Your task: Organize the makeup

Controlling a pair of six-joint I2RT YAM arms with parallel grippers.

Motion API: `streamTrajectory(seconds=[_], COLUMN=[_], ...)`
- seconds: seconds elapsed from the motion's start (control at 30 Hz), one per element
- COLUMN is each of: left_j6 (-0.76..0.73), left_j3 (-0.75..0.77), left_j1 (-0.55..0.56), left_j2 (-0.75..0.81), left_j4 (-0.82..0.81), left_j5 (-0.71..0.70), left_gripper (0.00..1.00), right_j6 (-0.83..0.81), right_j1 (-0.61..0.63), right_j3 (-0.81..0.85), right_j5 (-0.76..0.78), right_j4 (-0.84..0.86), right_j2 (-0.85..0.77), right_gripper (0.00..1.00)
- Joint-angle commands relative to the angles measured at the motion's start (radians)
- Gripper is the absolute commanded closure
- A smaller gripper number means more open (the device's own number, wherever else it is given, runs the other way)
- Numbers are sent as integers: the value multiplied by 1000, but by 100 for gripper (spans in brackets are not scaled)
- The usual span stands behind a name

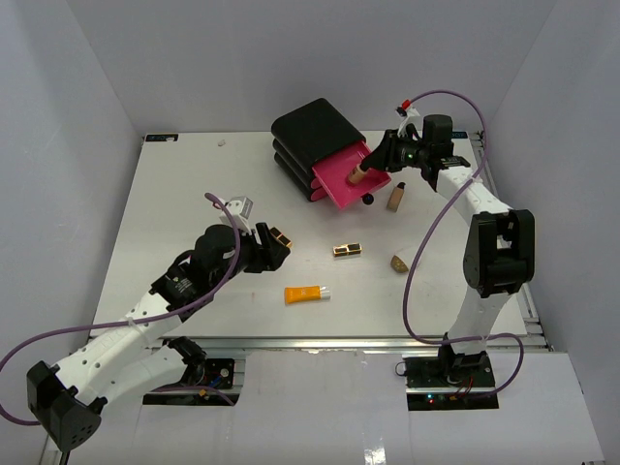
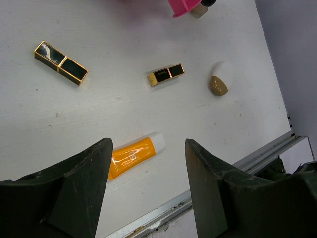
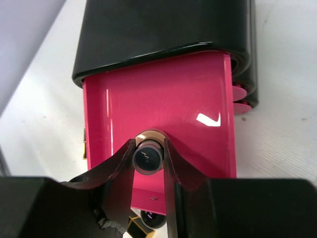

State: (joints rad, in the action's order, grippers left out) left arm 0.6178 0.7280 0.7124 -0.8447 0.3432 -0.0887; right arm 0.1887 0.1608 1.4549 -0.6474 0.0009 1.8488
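Note:
My right gripper (image 1: 372, 163) is shut on a tan, dark-capped bottle (image 3: 148, 157) and holds it cap-up over the open pink drawer (image 3: 163, 106) of the black box (image 1: 312, 134). A second tan dark-capped bottle (image 1: 395, 199) stands on the table beside the drawer. My left gripper (image 1: 263, 244) is open and empty above the table. One black-and-gold lipstick (image 2: 61, 63) lies up and to the left of it. The other lipstick (image 2: 166, 75) and the white-and-brown egg (image 2: 219, 79) lie farther ahead. The orange tube with white cap (image 2: 134, 156) lies well below the left fingers (image 2: 94, 173), to their right.
The box stands at the back middle, its other two drawers shut. The table's metal front edge (image 2: 208, 183) runs well in front of the left fingers. The right arm's purple cable (image 1: 417, 262) loops over the table's right side.

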Motion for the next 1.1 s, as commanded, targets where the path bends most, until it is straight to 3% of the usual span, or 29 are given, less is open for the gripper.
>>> streamTrajectory(seconds=[0.0,0.3,0.5,0.67,0.77,1.07], left_j6=[-9,-15,-15,-15,-15,-62], left_j3=[19,19,12,11,11,63], left_j1=[-2,-2,-2,-2,-2,-2], left_j2=[-7,-16,-16,-13,-10,-25], left_j4=[-8,-18,-23,-25,-24,-12], left_j5=[5,6,14,17,18,23], left_gripper=[29,28,28,28,28,26], right_j6=[135,286,287,228,177,-93], right_j1=[5,7,8,8,6,-6], right_j3=[45,34,41,65,92,122], right_j5=[-100,-182,-177,-132,-105,-61], right_j4=[59,134,133,90,54,-82], right_j2=[74,126,138,123,107,-80], right_gripper=[70,68,62,43,37,34])
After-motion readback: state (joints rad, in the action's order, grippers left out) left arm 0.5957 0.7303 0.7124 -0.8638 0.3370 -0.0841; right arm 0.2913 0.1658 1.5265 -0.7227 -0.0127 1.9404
